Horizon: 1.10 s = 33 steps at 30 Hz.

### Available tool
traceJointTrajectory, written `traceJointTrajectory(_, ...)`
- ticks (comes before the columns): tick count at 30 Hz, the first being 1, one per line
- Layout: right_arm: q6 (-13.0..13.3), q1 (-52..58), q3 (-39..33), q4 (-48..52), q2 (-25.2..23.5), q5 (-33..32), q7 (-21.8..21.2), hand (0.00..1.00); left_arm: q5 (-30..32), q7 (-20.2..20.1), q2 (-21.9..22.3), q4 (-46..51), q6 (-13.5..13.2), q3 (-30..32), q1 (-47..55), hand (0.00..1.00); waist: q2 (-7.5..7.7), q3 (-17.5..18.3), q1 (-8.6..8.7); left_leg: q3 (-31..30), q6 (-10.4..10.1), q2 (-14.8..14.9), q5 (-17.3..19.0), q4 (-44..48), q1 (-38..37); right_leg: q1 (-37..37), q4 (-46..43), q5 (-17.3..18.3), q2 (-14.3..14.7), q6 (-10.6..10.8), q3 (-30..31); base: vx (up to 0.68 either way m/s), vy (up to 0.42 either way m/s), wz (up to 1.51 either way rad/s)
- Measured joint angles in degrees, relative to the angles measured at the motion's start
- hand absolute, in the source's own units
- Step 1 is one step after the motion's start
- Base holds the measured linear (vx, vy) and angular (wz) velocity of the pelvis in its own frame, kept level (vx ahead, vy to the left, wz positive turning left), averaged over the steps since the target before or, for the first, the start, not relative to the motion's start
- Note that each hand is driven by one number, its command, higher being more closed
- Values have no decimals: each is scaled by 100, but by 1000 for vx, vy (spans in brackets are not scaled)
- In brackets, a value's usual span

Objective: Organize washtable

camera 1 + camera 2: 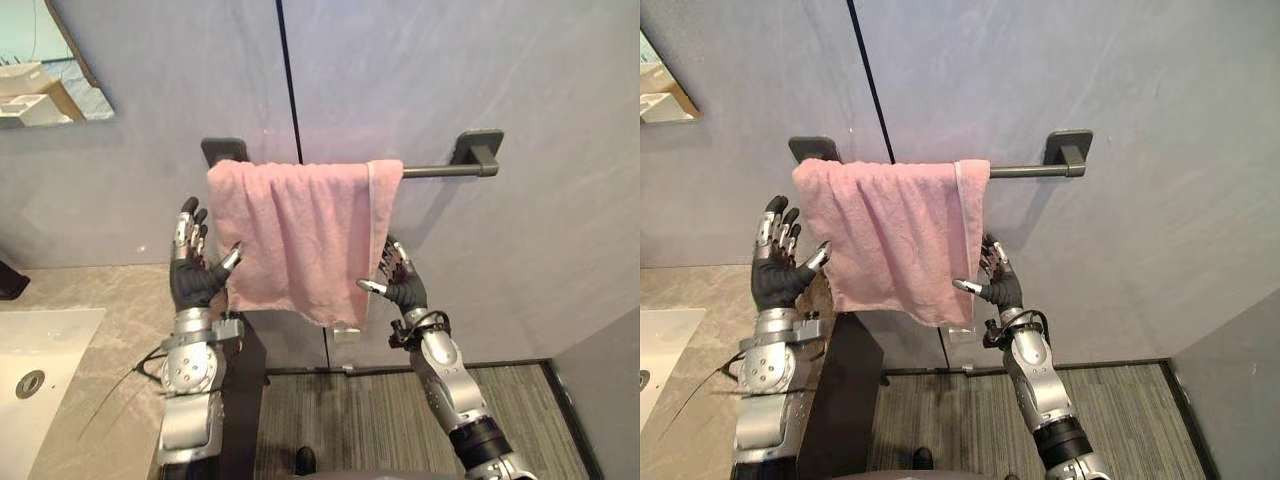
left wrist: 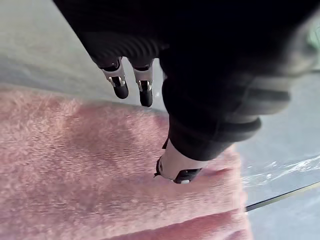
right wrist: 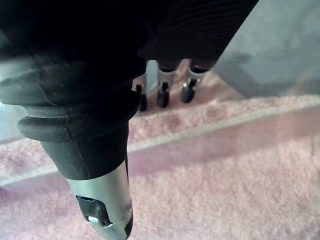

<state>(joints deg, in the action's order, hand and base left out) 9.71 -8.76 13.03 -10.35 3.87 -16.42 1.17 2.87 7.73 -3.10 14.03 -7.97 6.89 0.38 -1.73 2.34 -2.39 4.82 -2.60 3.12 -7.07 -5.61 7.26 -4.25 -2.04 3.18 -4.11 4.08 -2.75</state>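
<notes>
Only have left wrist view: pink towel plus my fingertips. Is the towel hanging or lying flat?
Observer: Hanging. The towel is draped over a dark wall bar, bunched at the bar's left end. The right stretch of the bar is bare.
Operator: Where's the right robot hand?
Observer: The right robot hand is at the towel's lower right edge, fingers straight, not gripping.
Operator: What's around the left side?
Observer: The left robot hand is raised beside the towel's left edge. Below and to its left is a stone counter with a white sink.
</notes>
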Motion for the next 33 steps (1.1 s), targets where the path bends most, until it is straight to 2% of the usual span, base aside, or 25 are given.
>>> traceJointTrajectory(7, 2, -111, 14, 534, -45, -156, 17, 0, 56, 107, 1, -120, 95, -99, -390, 0, 2, -175, -33, 19, -25, 28, -51, 1, 292, -320, -131, 8, 16, -9, 17, 11, -3, 0)
traceJointTrajectory(9, 2, -108, 38, 766, -52, -203, 16, 0, 50, 88, -38, -120, 99, -225, -472, 0, -1, -219, -155, 52, -27, 55, -59, -16, 353, -428, -206, 21, 34, -23, 33, -36, -10, -4)
traceJointTrajectory(14, 16, -108, 135, 1132, -154, -393, -14, 0, 46, 56, -39, -120, 112, -296, -529, 0, 7, -225, -187, 105, -28, 65, -59, -29, 422, -535, -278, 26, 41, -30, 53, -6, -1, -2)
traceJointTrajectory(15, 22, -108, 165, 1184, -180, -452, -25, 100, 47, 56, -39, -120, 117, -296, -529, 0, 8, -226, -192, 120, -28, 64, -59, -29, 423, -547, -288, 26, 40, -30, 69, 3, 5, -9)
traceJointTrajectory(16, 34, -108, 171, 1190, -241, -521, -28, 100, 47, 55, -38, -120, 123, -295, -528, 0, 9, -226, -205, 152, -28, 66, -59, -29, 422, -565, -297, 25, 40, -29, 101, 3, 4, -10)
traceJointTrajectory(17, 49, -108, 205, 1190, -252, -579, -26, 100, 47, 39, -36, -120, 127, -298, -528, 100, 9, -226, -225, 169, -28, 67, -59, -29, 422, -575, -300, 24, 40, -28, 116, 3, 1, -9)
traceJointTrajectory(22, 65, -109, 218, 1190, -272, -601, -26, 100, -5, -32, -36, -228, 150, -415, -528, 100, 11, -224, -315, 180, -28, 67, -59, -28, 422, -580, -297, 24, 40, -28, 125, 1, -1, -1)
traceJointTrajectory(29, 120, -110, 131, 1190, -347, -618, -16, 100, -5, -3, 81, -286, 140, -482, -528, 100, 15, -221, -297, 176, -27, 71, -62, 0, 380, -534, -274, 24, 46, -28, 132, 34, -10, -1)
traceJointTrajectory(33, 121, -110, -152, 1177, -334, -603, -11, 100, 3, 18, 81, -286, 117, -415, -500, 100, 17, -219, -247, 147, -30, 76, -69, -28, 312, -467, -270, 22, 54, -31, 135, 0, 0, 0)
